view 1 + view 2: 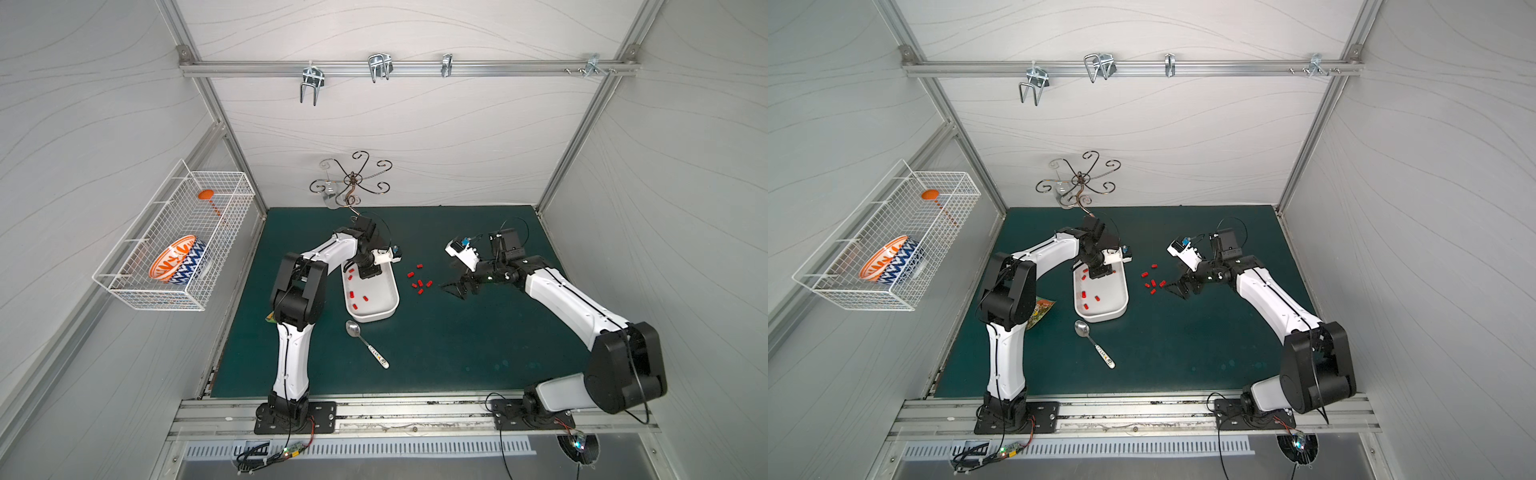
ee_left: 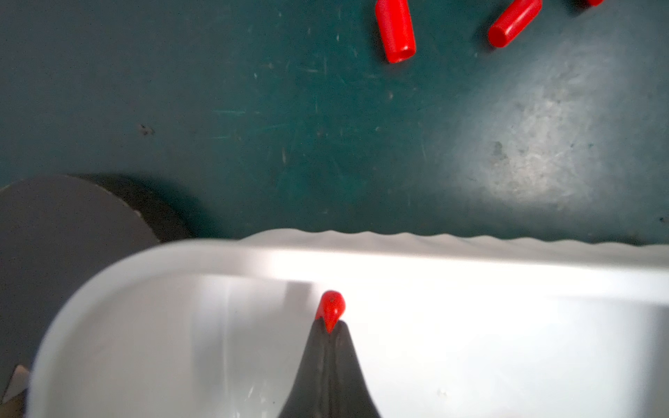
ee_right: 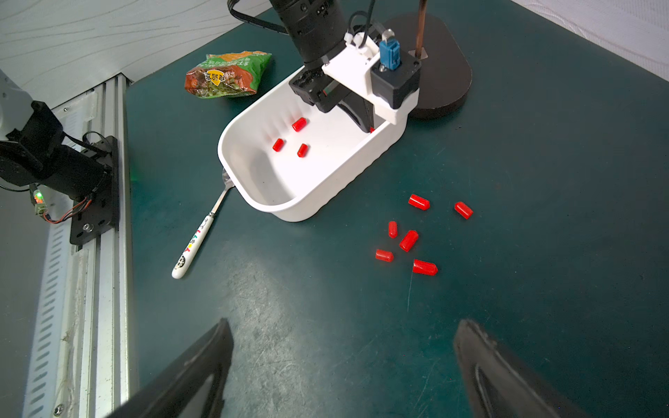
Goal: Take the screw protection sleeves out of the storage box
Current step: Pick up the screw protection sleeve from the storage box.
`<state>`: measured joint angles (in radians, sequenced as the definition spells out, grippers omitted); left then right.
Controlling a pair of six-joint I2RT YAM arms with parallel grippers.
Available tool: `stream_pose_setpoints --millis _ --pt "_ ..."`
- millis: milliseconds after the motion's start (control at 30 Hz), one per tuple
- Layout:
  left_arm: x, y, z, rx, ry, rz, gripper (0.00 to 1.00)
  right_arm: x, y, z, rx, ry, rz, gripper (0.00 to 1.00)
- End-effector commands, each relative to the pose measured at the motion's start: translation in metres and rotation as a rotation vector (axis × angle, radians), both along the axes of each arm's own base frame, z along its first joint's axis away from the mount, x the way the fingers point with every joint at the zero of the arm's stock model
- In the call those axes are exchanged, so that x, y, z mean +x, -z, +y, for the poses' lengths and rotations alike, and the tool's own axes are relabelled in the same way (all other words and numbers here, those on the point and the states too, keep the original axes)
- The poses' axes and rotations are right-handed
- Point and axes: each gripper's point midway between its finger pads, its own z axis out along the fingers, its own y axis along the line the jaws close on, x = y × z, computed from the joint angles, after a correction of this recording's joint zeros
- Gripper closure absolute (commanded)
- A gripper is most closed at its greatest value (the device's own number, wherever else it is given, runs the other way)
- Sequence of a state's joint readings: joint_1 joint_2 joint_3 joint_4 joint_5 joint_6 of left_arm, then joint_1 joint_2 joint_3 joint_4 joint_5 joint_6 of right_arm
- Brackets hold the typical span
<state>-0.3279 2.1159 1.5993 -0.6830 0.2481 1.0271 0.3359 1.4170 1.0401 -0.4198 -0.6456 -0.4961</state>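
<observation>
Step in hand: picking one piece out of the box. My left gripper [image 2: 330, 327] is closed down fully on one red sleeve [image 2: 331, 307]. It is pinched at the very tips, with most of its body standing clear ahead of them. The grip sits inside the white box [image 2: 470, 262], close to the wall, at the box's 12 o'clock end in both top views. I cannot tell whether the piece is already off the floor. The remaining sleeves [image 1: 351, 294] lie on the box floor toward 6 and 9 o'clock; my arm hides part of the floor, so I give no firm count. The loose sleeves [image 3: 409, 240] are already out, scattered on the green mat [image 3: 543, 181] at 3 o'clock of the box. My right gripper [image 3: 342, 322] is spread wide and holds nothing, and it hangs over the mat at 3 o'clock of that group. As I judge it, the next move is a straight lift until the piece clears the rim. The hold is shallow, so the lift should be slow and kept off the wall, or the piece may twist free.
</observation>
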Motion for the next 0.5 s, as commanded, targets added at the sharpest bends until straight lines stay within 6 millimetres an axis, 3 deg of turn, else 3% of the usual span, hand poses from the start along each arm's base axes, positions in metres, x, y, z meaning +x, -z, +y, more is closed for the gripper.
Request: stream_pose_setpoints --millis 0,467 --pt "-0.003 -0.017 0.002 -0.033 -0.024 -0.005 1.0 -0.004 -0.003 -0.003 0.004 0.0 -0.006 0.01" --pt "-0.046 -0.089 0.003 -0.177 -0.189 0.002 1.0 -0.003 -0.004 -0.004 0.0 0.003 -0.015 0.01"
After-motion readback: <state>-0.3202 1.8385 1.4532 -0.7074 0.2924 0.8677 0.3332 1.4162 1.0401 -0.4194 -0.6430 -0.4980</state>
